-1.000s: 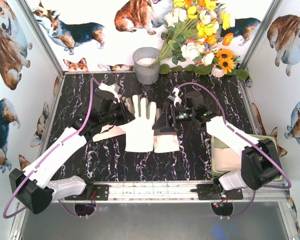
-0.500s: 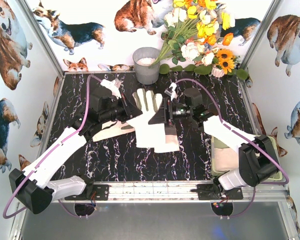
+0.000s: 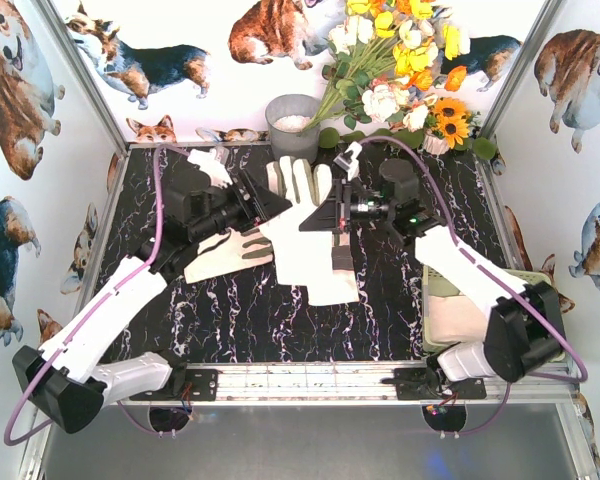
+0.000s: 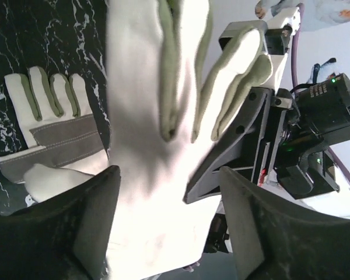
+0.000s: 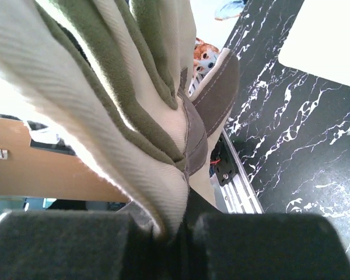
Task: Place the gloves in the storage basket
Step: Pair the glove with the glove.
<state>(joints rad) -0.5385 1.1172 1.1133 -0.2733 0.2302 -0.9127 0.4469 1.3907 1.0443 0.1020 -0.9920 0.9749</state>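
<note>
A cream glove with olive fingers hangs above the middle of the table between both arms. My right gripper is shut on its edge; the right wrist view shows the fabric pinched between the black pads of that gripper. My left gripper is open, its jaws standing on either side of the glove's cuff with a gap showing at the right finger. A second glove lies flat at the left. Another glove lies under the hanging one. The storage basket sits at the right edge, with cream fabric inside.
A grey metal bucket stands at the back centre. A bunch of artificial flowers fills the back right corner. Corgi-print walls close in the left, right and back sides. The right arm's forearm reaches over the basket.
The right gripper has shut on the glove and the left gripper has let go of it. The glove has risen off the table and shifted toward the back with both grippers.
</note>
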